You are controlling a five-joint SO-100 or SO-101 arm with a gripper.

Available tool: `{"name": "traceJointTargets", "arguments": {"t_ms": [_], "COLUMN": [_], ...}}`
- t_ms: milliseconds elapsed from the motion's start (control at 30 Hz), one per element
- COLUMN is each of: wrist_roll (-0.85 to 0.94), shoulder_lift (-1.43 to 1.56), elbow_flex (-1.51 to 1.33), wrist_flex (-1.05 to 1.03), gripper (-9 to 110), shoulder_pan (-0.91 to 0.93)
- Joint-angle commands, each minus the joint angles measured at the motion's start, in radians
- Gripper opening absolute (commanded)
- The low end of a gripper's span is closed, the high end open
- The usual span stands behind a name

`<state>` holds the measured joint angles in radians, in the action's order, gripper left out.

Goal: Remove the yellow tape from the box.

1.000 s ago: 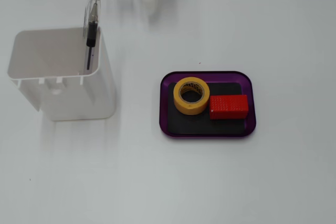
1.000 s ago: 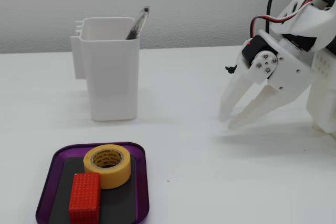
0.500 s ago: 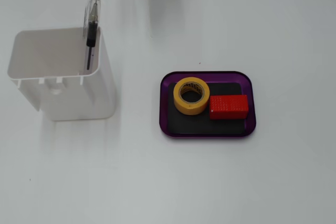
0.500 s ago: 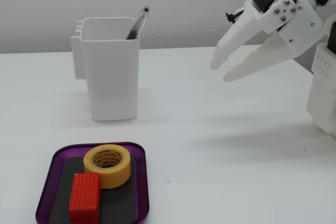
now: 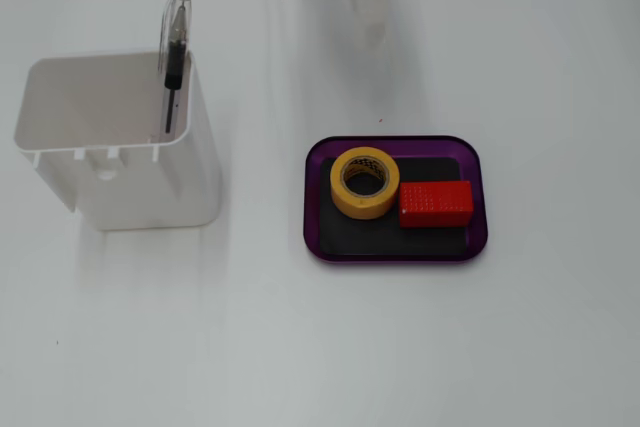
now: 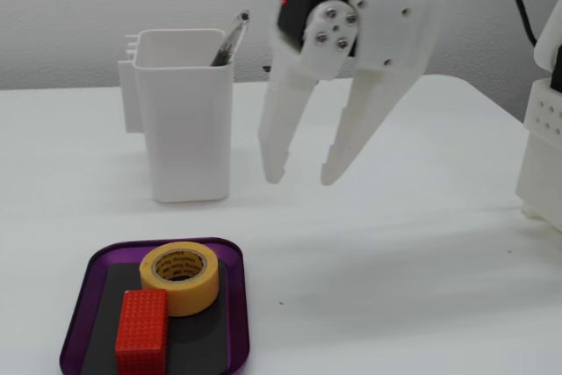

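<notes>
tape (image 5: 364, 183), a yellow roll with a hollow centre, lies flat in the purple tray (image 5: 478, 238) on a white surface (image 5: 300, 347), seen from above in a fixed view. it fills the left part of the tray's black floor, and a red block (image 5: 436, 203) sits just beside it on the right, the two touching or nearly so. in a fixed view from the side, the tape (image 6: 180, 277) lies at the far end of the tray (image 6: 239, 340) with the red block (image 6: 141, 331) in front of it. the white gripper (image 6: 300, 174) hangs above the surface with its two fingers spread apart and pointing down, holding nothing, up and to the right of the tray and well clear of the tape. a tall white bin (image 6: 183, 115) stands beyond the tray with a pen (image 6: 227, 39) leaning out of its rim. from above, the bin (image 5: 120, 142) stands well to the left of the tray, the pen (image 5: 174, 57) resting against its right wall.
</notes>
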<state>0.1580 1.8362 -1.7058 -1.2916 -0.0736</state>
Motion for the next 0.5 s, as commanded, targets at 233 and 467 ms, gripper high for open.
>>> {"name": "traceJointTargets", "arguments": {"t_ms": [233,467], "wrist_roll": [-0.003,-0.002], "shoulder_lift": [-0.278,-0.388], "elbow_flex": [0.302,0.359], "wrist_flex": [0.003,0.041], "gripper": [12,12], "shoulder_pan": [0.012,0.012]}}
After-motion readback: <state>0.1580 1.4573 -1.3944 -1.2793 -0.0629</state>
